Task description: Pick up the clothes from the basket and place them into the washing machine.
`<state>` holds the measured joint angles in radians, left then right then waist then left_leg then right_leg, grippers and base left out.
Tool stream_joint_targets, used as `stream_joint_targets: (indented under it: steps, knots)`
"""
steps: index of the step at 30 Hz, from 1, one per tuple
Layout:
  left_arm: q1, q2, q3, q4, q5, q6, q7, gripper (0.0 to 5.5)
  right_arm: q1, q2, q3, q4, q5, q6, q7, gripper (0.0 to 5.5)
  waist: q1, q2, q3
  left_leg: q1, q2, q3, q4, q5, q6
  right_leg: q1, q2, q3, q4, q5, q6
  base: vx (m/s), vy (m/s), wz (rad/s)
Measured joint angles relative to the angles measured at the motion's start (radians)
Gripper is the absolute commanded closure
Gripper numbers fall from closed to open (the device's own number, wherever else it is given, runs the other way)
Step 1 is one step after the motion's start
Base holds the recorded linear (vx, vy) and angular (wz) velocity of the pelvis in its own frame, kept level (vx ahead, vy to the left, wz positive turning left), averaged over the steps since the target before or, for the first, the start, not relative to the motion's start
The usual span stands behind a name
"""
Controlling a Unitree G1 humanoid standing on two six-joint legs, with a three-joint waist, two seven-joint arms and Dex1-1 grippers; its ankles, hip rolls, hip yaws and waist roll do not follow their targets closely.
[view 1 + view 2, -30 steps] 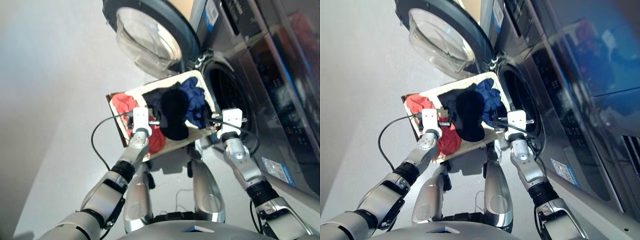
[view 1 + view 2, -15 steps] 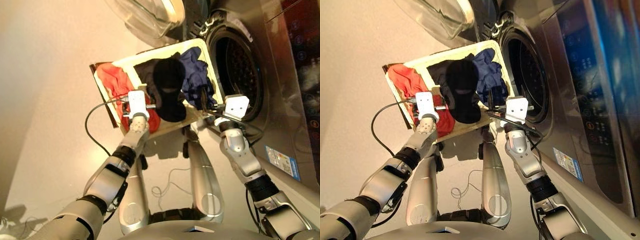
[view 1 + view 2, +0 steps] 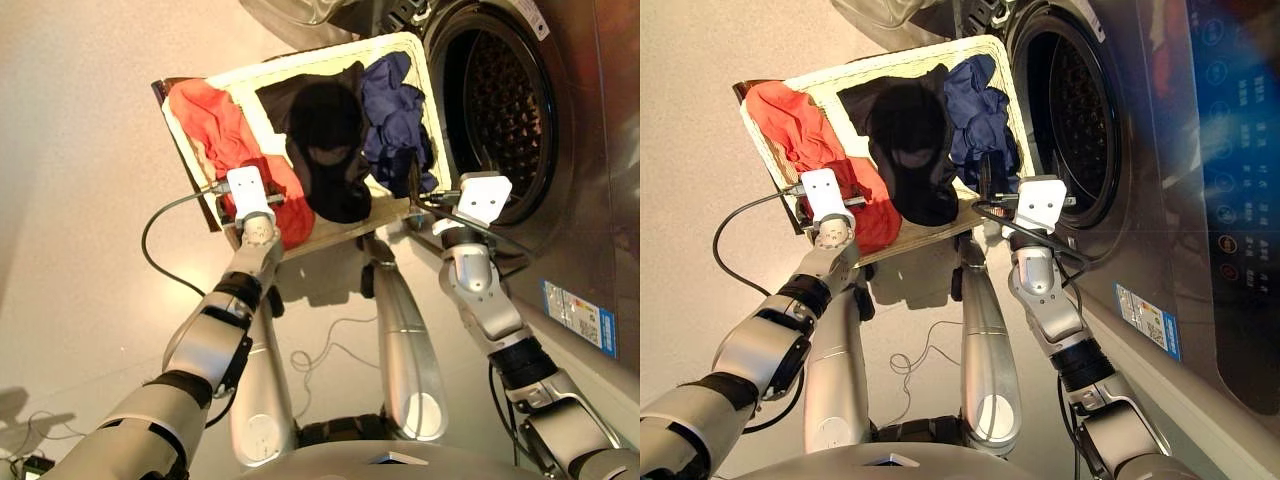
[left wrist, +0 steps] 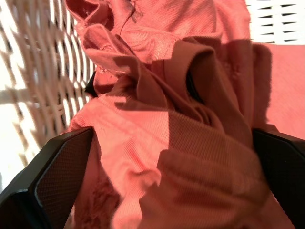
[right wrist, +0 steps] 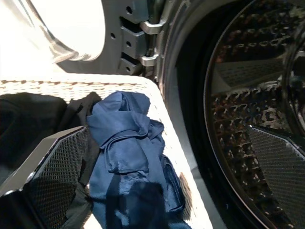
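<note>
left gripper (image 4: 167, 181) apparently astride coral-red garment (image 3: 215, 125)

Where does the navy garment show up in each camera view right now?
Left eye view: navy garment, in the basket's end nearest the washing machine.
Right eye view: same spot, beside the black garment.
Left wrist view: not in it; only coral-red cloth.
Right wrist view: centre, between the open jaws.
Shared landmark: the cream wicker rim.

Silver-grey jointed arms with black elbow bands. White boxy wrist block atop left gripper (image 3: 262, 196), another on right gripper (image 3: 420, 196). Black cable looping at left of frame; textured black fingers (image 4: 62, 176).
</note>
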<state>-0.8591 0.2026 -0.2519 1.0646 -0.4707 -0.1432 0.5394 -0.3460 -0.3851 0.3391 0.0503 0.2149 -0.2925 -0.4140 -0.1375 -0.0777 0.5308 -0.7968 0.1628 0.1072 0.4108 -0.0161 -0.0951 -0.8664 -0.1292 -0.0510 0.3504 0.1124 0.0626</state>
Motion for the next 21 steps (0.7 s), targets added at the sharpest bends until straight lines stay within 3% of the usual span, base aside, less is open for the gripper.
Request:
stream_joint_targets:
  steps: [9, 21]
  knots:
    - [-0.020, 0.040, -0.018, -0.010, -0.039, -0.005, -0.073, 0.00, 0.001, -0.002, -0.023, -0.046, 0.028, -0.005, 0.033, 0.00, -0.003, -0.002, 0.001, -0.057, 0.008, 0.000, 0.044, -0.019, 0.002, -0.047, 0.006, 0.005, 0.015, -0.001, 0.003, 0.000, 0.000, 0.000]
    - [-0.045, 0.045, -0.034, -0.009, -0.038, -0.016, -0.090, 0.00, 0.001, -0.028, -0.025, -0.096, 0.037, -0.019, 0.060, 0.00, -0.002, -0.004, -0.001, -0.102, 0.008, -0.006, 0.068, -0.027, 0.003, -0.086, 0.002, 0.002, 0.028, -0.008, 0.002, 0.023, 0.000, 0.002]
